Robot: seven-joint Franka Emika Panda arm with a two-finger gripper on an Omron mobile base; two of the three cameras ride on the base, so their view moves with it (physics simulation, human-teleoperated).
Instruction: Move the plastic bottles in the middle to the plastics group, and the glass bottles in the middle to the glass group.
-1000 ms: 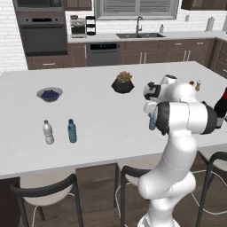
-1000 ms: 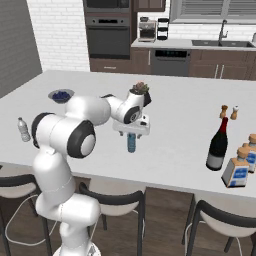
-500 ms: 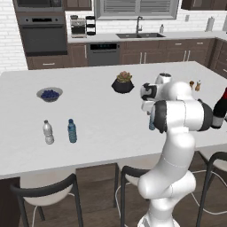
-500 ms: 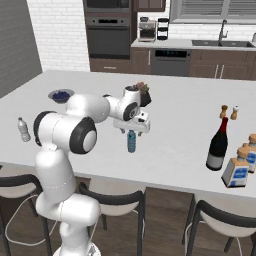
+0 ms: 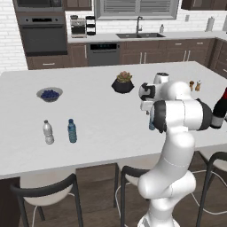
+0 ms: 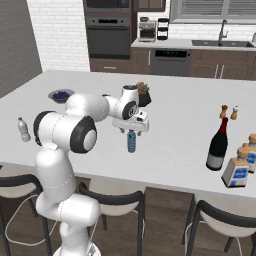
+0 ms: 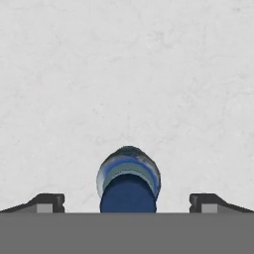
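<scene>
The small pale grey-blue plastic bottle (image 6: 131, 141) stands upright near the counter's front edge in the right base view. My gripper (image 6: 130, 125) hangs just above it, pointing down. In the hand view its dark cap (image 7: 128, 192) sits centred between my two fingertips (image 7: 47, 202), and the gripper (image 7: 128, 203) is wide open and touches nothing. The tall dark wine bottle (image 6: 218, 146) and the squarish bottle (image 6: 236, 168) stand far right. The plastics group, a clear bottle (image 5: 48, 132) and a deeper blue one (image 5: 72, 131), stands at the left.
A bowl of blue berries (image 5: 49, 94) and a potted plant (image 5: 123, 83) sit farther back on the white counter (image 5: 102, 115). Two small shakers (image 6: 228, 111) stand behind the wine bottle. Another labelled bottle (image 6: 251, 148) is at the right edge. Stools line the counter's front.
The hand has risen slightly and straightened over the small bottle. The gripper stayed open and the bottles have not moved.
</scene>
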